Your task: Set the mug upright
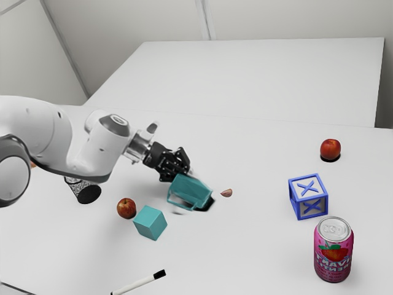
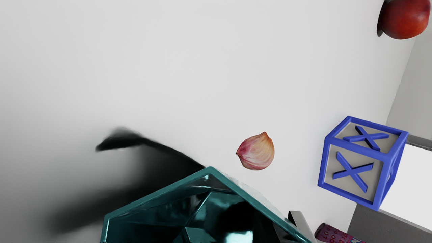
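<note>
Mug (image 1: 191, 190), tilted, just beyond the tool (image 1: 188, 173) — touching, it seems

A white table (image 1: 245, 252) is spreading beneath the jaws. Behind the jaws in the exterior view, a broad white surface (image 1: 264, 77) is stretching toward pale grey walls (image 1: 116, 27). Soft-edged shadow (image 2: 121, 138) is falling near the jaws.

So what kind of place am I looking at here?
Probably a simulated robotics lab or test room: a robot arm reaches over a plain white table, where a teal mug, a lettered block and a drinks can are scattered.
</note>
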### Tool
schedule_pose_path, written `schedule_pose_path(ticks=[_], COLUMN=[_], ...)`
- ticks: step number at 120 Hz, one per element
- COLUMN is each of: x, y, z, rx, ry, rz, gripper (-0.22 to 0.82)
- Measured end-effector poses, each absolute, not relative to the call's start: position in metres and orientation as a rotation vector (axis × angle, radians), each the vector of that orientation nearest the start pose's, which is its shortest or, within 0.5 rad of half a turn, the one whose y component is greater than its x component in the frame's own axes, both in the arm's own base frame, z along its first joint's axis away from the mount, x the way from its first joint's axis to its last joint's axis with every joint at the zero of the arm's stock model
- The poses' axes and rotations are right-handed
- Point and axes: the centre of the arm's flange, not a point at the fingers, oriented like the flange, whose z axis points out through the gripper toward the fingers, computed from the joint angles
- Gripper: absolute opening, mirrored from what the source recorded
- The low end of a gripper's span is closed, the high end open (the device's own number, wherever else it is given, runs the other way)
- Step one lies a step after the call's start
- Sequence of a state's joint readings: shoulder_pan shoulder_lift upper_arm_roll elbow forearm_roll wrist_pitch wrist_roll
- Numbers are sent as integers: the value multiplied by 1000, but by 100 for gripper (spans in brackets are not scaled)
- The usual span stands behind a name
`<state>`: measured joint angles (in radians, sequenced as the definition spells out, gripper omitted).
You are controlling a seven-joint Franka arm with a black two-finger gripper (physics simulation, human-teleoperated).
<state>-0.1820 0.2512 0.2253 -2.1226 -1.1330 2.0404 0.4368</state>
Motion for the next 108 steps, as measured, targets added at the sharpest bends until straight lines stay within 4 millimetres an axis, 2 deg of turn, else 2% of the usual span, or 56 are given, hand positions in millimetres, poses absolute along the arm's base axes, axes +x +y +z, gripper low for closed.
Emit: schedule_pose_path(ticks=[31, 60, 86, 108], x=[556, 555, 547, 549], y=[-18, -6, -30, -34], z=[318, 364, 360, 366], rx=[2261, 2473, 2694, 2853], ry=[322, 162, 26, -28], rz=[-31, -20, -141, -180], gripper=[-16, -15, -15, -15])
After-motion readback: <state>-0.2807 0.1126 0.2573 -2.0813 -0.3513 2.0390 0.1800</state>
